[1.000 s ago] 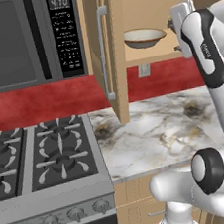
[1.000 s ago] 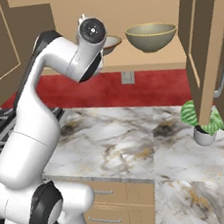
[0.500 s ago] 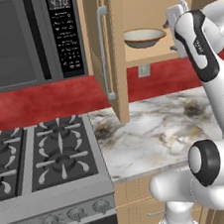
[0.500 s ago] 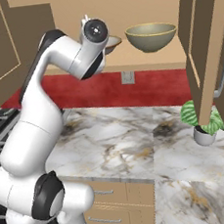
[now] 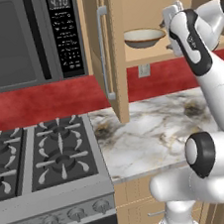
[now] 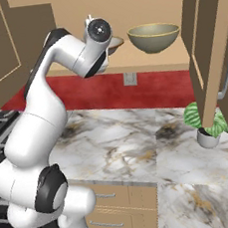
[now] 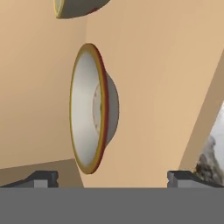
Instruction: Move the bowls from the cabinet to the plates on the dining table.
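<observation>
Hand view: gripper (image 7: 111, 178) wide open, empty, shallow bowl (image 7: 94, 109) near the centre; right base view shows deeper bowl (image 6: 154, 37).

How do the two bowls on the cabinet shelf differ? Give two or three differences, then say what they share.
The shallow bowl is wide and low; the deep bowl is taller with steeper sides. The shallow bowl is pale cream inside with a tan rim; the deep bowl is olive-grey with a yellow rim. Both stand upright on the same wooden cabinet shelf, side by side, not touching.
</observation>
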{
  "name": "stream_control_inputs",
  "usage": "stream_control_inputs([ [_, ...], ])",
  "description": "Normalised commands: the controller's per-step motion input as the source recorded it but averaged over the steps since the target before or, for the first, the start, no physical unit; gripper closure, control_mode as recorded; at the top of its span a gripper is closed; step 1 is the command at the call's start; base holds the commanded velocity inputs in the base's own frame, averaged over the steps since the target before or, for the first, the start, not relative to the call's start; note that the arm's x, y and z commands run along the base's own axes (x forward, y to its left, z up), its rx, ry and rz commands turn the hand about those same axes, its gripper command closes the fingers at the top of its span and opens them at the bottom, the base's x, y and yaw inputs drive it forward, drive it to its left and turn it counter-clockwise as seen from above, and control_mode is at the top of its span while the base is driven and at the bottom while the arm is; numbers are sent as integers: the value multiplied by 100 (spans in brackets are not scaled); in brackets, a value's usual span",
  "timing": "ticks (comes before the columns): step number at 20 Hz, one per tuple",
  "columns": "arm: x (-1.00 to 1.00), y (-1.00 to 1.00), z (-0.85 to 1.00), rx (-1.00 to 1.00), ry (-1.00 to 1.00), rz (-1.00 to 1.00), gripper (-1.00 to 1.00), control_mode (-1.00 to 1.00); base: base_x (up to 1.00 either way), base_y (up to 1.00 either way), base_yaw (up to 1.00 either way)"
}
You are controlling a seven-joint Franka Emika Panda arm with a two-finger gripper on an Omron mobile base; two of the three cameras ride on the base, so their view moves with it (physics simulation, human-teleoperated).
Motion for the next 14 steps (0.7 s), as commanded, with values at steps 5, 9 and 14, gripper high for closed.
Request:
stream_control_inputs([
  [5,19,-1,-4,0,0,0,-100,-100,0,0,0],
  [9,18,-3,-7,0,0,0,-100,-100,0,0,0],
  [14,19,-1,-4,0,0,0,-100,-100,0,0,0],
])
